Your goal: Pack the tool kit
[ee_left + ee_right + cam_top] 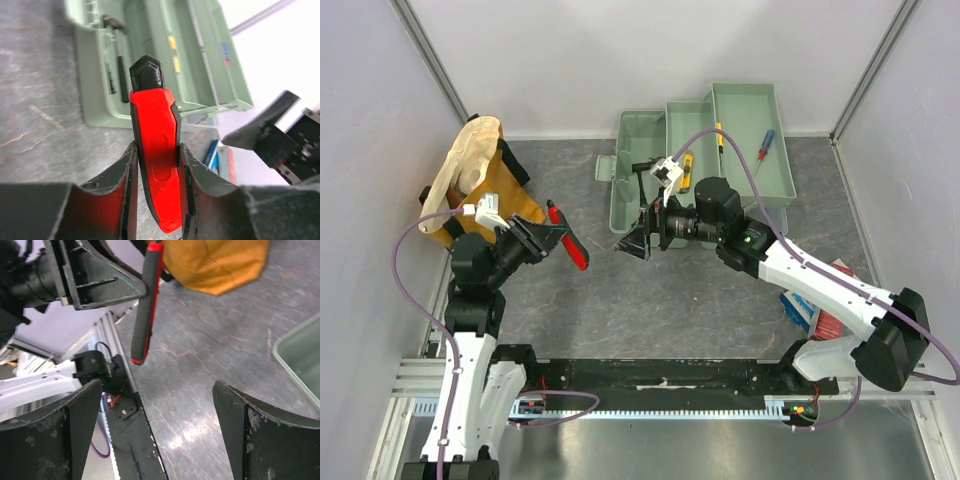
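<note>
My left gripper (558, 238) is shut on a red and black handled tool (569, 237), held above the table left of the toolbox; in the left wrist view the tool (155, 150) stands between my fingers (125, 185). The pale-green toolbox (705, 150) lies open at the back, with a small hammer (119, 55) in its base, a yellow-handled tool (718, 138) and a blue and red screwdriver (764, 146) in its trays. My right gripper (633, 238) is open and empty, facing the red tool (146, 305), a short way to its right.
A mustard-yellow cloth bag (480, 180) stands at the back left, also in the right wrist view (215, 265). Flat blue-and-red packets (820, 305) lie at the right beside the right arm. Walls enclose the table at left, back and right.
</note>
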`<action>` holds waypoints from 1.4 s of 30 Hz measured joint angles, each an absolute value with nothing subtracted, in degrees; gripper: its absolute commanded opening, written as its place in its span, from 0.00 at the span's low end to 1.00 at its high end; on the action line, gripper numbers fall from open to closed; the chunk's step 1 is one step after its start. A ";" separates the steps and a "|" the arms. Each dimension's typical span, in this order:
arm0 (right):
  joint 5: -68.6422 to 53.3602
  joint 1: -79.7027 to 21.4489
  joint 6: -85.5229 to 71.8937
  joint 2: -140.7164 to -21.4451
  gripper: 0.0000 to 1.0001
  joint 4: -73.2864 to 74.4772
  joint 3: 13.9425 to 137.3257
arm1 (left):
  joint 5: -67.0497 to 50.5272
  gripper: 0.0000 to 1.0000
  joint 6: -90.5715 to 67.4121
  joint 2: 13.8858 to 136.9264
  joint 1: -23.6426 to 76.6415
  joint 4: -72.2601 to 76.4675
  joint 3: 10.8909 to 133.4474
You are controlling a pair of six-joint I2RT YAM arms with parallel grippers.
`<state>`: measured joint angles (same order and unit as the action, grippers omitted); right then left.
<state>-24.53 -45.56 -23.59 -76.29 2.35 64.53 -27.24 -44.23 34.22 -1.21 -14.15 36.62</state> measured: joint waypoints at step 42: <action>52.95 -45.21 -20.49 -42.85 0.98 20.40 62.02 | -20.60 0.18 -35.11 128.16 35.86 -10.74 111.81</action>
<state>52.95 -45.21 -20.49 -42.85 20.40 62.02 -20.60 -35.11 128.16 35.86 -10.74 111.81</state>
